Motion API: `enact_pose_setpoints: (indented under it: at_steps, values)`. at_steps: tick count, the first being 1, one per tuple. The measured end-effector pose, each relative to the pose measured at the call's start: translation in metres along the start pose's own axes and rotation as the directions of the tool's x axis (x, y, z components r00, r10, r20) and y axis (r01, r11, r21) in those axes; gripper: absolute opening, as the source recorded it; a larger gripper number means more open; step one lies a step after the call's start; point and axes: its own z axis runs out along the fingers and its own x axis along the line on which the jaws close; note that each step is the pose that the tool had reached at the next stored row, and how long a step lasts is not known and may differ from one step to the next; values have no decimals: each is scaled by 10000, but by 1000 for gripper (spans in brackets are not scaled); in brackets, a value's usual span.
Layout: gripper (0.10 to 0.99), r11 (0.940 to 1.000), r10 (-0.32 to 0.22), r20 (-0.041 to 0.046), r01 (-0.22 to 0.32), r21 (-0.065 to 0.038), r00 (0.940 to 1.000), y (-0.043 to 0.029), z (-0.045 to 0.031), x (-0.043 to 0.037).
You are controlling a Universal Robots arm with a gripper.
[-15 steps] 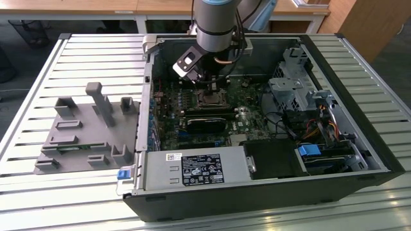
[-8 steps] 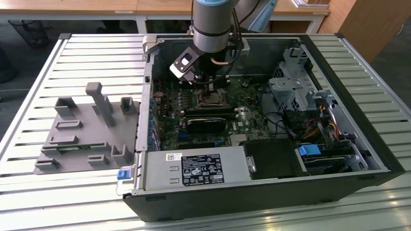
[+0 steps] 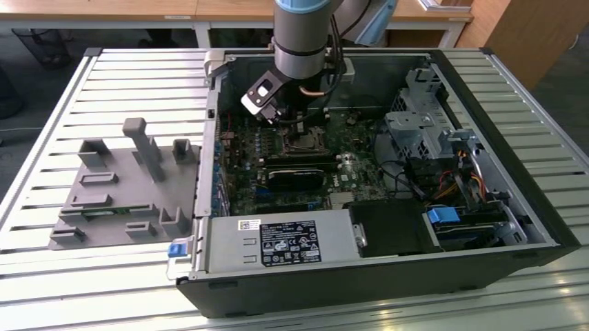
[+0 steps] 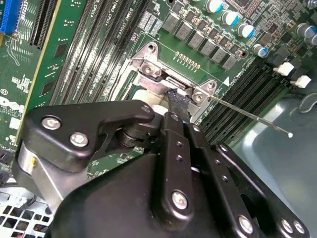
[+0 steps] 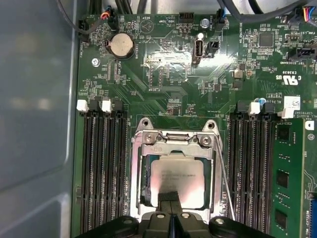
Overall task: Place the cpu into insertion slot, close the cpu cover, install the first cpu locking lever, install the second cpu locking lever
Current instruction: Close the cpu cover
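Jaws low over cpu (image 5: pixel 176 179), cover (image 5: pixel 173 148) down.
Jaws pinched together, empty, tips at cover edge; lever (image 5: pixel 225 181) sticks out unlatched.

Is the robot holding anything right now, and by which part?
Nothing seems held: the end effector is shut, its tips over the seated silver-grey square metal chip.

Arm (image 3: pixel 301 31) hanging pretty much vertical, wrist (image 3: pixel 299 65) pointing down, gripper (image 4: pixel 177 99) aiming straight down too, fingers (image 5: pixel 164 197) sitting tight together, basically no gap between tips.
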Motion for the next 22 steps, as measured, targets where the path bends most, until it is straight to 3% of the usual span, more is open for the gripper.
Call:
enact_pose_setpoints:
  at_steps: [8,14,22]
  values:
    - [106,10000,2,-1,-2,-2,10000,22,16,2]
    - [106,10000,0,-2,0,-2,10000,25,-73,9]
    - [106,10000,1,-1,-1,-1,10000,89,-70,8]
